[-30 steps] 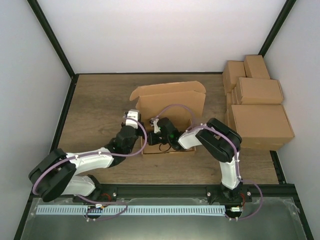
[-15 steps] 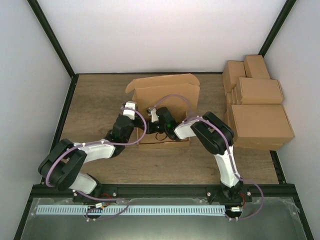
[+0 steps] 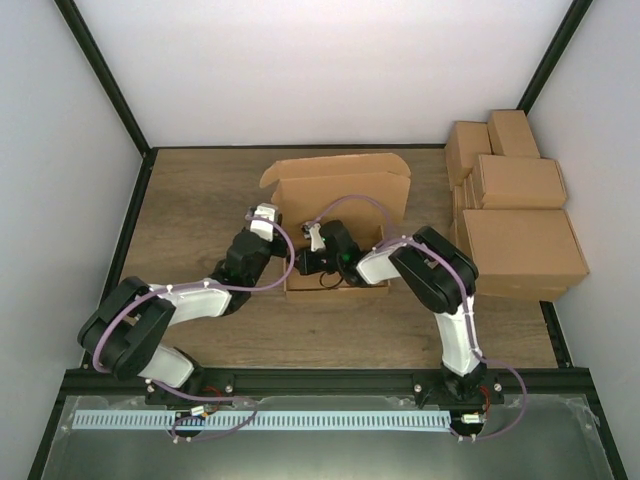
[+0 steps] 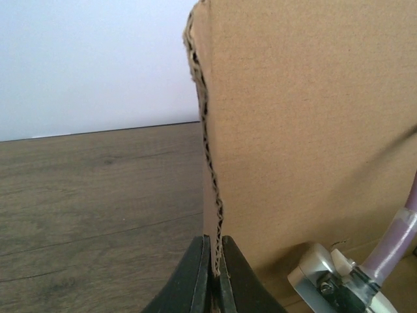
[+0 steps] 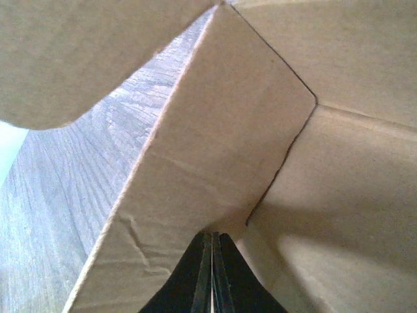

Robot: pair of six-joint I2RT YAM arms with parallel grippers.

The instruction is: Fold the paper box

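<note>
woodgrain table point(image 3: 195, 205), matte brown with fine darker streaks, spreads out to the left of the left claw point(image 3: 262, 218). that claw is clenched on the paper box point(image 3: 345, 190). in its wrist view two black tapered fingers point(image 4: 193, 274) pinch the raw left edge of an upright cardboard wall, and the wavy corrugated core shows along the cut that rises straight above the fingertips. to the right of the claw the wall's face is plain kraft brown with a fine, grainy surface. seen from above, the box stands just ahead of both claws and between them: a shallow rectangular tray with a tall back panel upright and a top flap with rounded side tabs bending over it. the right claw point(image 3: 303, 262) reaches into the tray from the right, low against the left inner side. in its wrist view its slim black fingers point(image 5: 203, 274) are pressed together, tips at the lower edge of a slanted, lightly creased flap with a rounded corner. i cannot tell whether any cardboard is caught between them. well to the right of that claw, apart from the box, sits a stack of closed brown cartons point(image 3: 520, 250), smooth and square-edged.
</note>
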